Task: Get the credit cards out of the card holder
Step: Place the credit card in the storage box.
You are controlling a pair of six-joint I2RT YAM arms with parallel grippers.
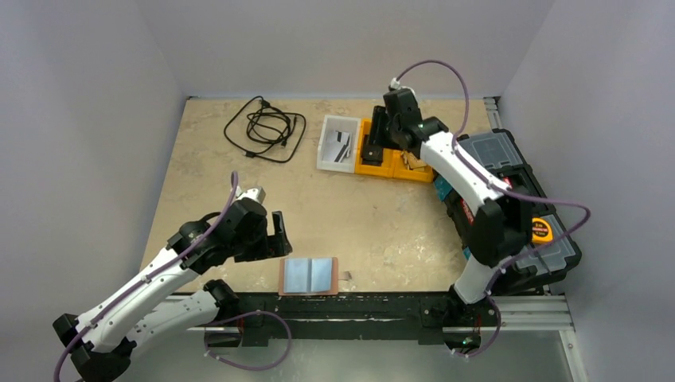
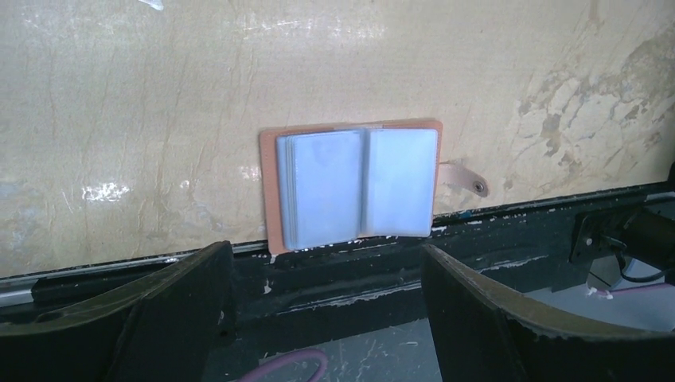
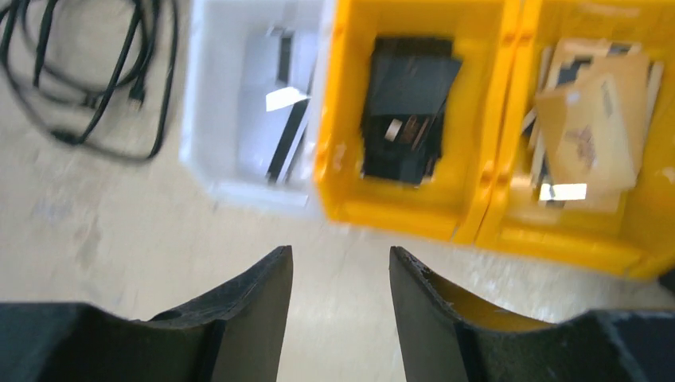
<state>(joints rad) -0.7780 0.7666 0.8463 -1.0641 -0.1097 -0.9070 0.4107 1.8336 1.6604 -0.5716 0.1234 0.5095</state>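
The card holder point(image 1: 309, 276) lies open flat at the table's near edge, a reddish-brown cover with light blue pages point(image 2: 357, 187) and a strap with a snap to its right. I cannot tell cards from sleeves in it. Grey-silver credit cards point(image 3: 271, 103) lie in a white tray point(image 1: 328, 151) at the back. My left gripper point(image 1: 278, 235) hovers just left of the holder, open and empty; in its wrist view the gripper point(image 2: 326, 251) has the holder beyond the fingertips. My right gripper point(image 1: 374, 151) hangs over the trays, and the gripper point(image 3: 340, 253) stands open with nothing between its fingers.
Two yellow trays point(image 1: 390, 163) stand next to the white one, one with black pieces point(image 3: 410, 103), one with tan pieces point(image 3: 593, 119). A black cable point(image 1: 267, 127) coils at the back left. A black toolbox point(image 1: 517, 171) with a tape measure point(image 1: 542, 229) fills the right side.
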